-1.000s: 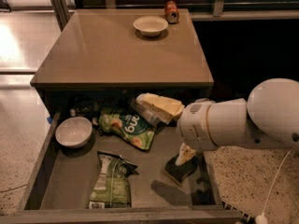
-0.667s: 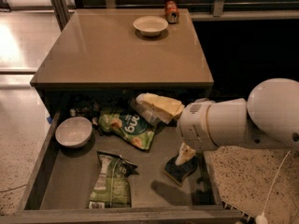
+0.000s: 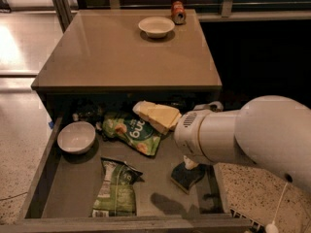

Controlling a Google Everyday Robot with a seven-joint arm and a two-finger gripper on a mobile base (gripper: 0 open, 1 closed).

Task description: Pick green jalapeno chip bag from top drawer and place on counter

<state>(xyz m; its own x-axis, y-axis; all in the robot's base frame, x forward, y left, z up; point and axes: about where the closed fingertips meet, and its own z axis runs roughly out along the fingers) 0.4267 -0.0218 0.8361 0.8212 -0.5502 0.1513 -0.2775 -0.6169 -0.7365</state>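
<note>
**Jalapeno Bag Awaits Pickup in Open Drawer**

My gripper (image 3: 190, 163) hangs low at the right side of the top drawer (image 3: 73, 183), largely hidden behind my own white arm (image 3: 243, 135). It is wide open. It sits just above a dark sponge-like pad (image 3: 186, 177), and nothing shows in its hold.

The green jalapeno chip bag (image 3: 114, 191) lies flat on the drawer floor, left of centre and close to the front rim. It is apart from my gripper and, as far as I can see, untouched. By my reckoning the job is at its start: the drawer stands open, but the grasp, the lift and the placing on the counter (image 3: 121, 57) are all left to do.

Bare drawer floor separates the bag from the pad, which gives me a lane to cross leftward. A white bowl (image 3: 76, 137) sits behind the bag to the left, and a brighter green bag (image 3: 131, 132) lies just behind it. One of my yellow fingers (image 3: 158, 116) is farther back, under the counter's front edge. That edge overhangs the drawer's rear, so I judge the lift should rise from the front half. On the counter, a small bowl (image 3: 156, 26) and a can (image 3: 178, 12) stand at the far side, leaving the near stretch open.
</note>
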